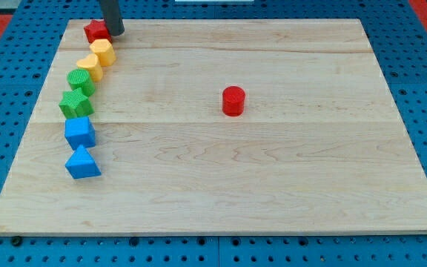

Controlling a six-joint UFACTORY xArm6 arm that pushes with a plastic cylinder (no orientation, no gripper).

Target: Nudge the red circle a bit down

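Clearly light and rigid, the red circle [233, 101] sits well right of and below my tip [115, 33]; push its top edge. No claw, nothing grasped.

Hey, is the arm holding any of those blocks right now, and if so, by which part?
Nothing is held. My tip has no tool for gripping; it sits at the view's top left, just right of the red angular block, far from the red circle block.

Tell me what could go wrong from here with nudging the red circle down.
My tip sits at the view's top left, right beside the red block and yellow block; leaving carelessly could knock them. The red circle stands far off alone; an off-centre push may slide it sideways.
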